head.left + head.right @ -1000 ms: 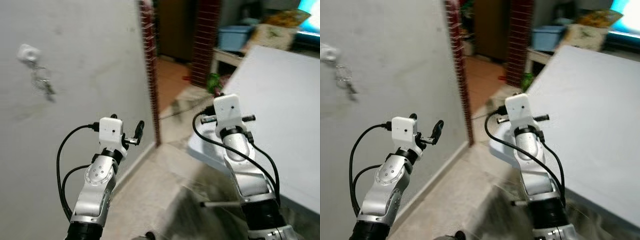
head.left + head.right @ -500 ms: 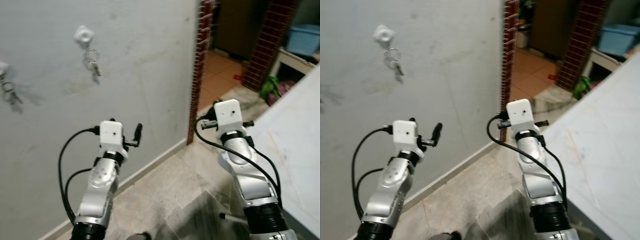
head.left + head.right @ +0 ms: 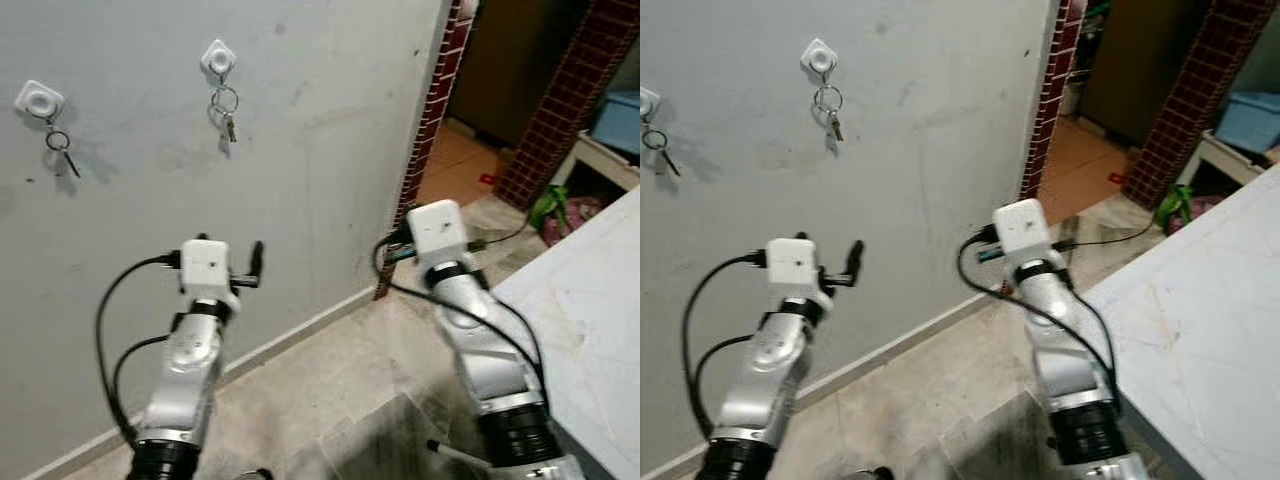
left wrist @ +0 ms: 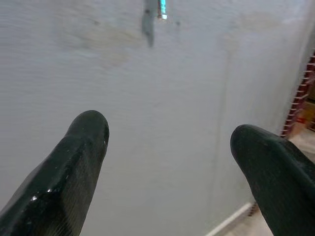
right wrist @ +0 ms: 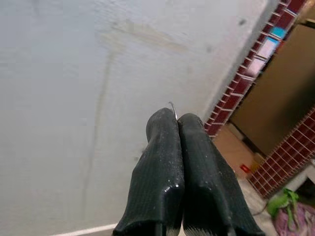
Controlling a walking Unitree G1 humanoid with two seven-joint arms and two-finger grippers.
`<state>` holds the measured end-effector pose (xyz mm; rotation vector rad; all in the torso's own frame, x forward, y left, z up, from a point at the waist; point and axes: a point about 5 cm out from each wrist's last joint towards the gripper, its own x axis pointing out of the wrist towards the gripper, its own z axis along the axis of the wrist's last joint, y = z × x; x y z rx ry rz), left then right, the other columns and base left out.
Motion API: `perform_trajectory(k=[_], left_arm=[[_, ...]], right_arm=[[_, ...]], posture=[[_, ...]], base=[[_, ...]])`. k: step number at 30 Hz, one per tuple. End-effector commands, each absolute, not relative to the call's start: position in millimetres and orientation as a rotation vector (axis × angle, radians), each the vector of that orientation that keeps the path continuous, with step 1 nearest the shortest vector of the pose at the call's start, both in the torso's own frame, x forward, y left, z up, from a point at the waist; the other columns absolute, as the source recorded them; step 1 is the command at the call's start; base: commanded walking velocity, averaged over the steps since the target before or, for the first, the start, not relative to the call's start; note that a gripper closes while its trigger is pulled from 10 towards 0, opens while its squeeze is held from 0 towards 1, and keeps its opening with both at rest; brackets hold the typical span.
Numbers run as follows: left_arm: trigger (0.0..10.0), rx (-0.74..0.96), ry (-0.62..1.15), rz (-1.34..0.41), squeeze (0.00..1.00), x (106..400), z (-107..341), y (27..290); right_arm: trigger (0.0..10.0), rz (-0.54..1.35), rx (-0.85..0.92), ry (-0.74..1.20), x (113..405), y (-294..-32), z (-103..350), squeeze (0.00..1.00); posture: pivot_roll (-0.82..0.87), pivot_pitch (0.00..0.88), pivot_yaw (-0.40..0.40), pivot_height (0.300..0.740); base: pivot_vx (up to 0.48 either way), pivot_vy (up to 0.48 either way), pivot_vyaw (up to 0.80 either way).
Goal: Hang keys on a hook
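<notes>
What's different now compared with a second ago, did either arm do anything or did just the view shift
Mostly the view swung left: the grey wall now faces the camera, with two white hooks, each carrying keys. Neither arm took or released anything. The left claw stays open, pointed at the wall; the right claw stays shut, a thin wire-like bit showing at its tips.

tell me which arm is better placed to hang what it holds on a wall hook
The right. The right gripper has its jaws shut on a thin wire ring, probably the keys. The left gripper is open and empty. Both hooks already carry keys.
</notes>
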<state>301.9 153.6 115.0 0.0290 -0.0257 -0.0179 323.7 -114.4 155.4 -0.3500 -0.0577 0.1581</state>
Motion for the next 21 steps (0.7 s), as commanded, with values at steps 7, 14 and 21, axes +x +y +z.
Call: perform_trajectory(k=[7, 14, 21], left_arm=[[10.0, 0.053, -0.026, -0.052, 0.00, 301.5, 116.0, 149.9], [10.0, 0.025, -0.002, -0.081, 0.00, 306.1, 118.4, 140.9], [10.0, 0.017, 0.003, -0.095, 0.00, 306.9, 117.3, 144.6]], right_arm=[[10.0, 0.140, -0.348, -0.068, 323.8, -113.0, 155.7, 0.00], [10.0, 0.166, -0.345, -0.079, 323.4, -107.6, 156.9, 0.00], [10.0, 0.189, -0.346, -0.089, 325.7, -104.1, 159.5, 0.00]], posture=[[0.00, 0.028, 0.021, 0.740], [-0.01, 0.031, 0.027, 0.740], [-0.01, 0.037, 0.017, 0.740]], base=[[0.000, 0.000, 0.76], [0.000, 0.000, 0.80], [0.000, 0.000, 0.80]])
